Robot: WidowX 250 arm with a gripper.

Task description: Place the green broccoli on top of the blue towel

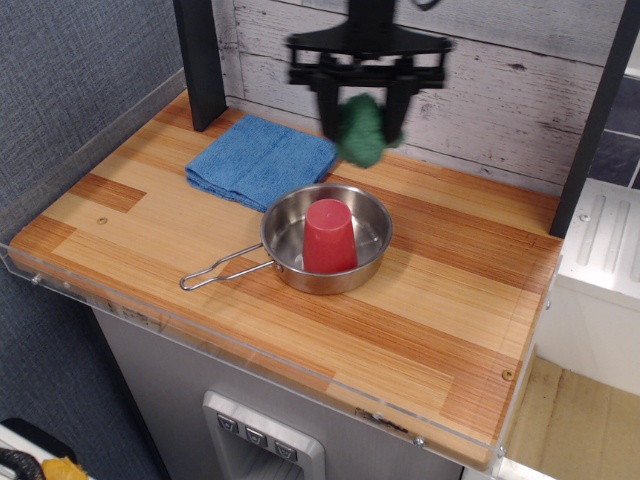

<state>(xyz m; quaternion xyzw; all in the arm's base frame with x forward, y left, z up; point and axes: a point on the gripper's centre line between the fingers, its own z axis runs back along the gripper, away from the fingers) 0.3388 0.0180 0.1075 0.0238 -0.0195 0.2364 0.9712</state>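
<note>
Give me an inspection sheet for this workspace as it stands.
Surface: wooden table, striped planks, clear strip along the front edge.
Job's things: green broccoli held in the air, right of the blue towel; towel lies flat at the back left, nothing on it.
Clutter: steel pan with a wire handle, mid-table; red cup upside down inside it.
Grippers: gripper shut on the broccoli, above the table's back edge.
Cables: black robot cable at the top, above the gripper.
Surroundings: white plank wall behind, dark post at back left, grey panel at left.
</note>
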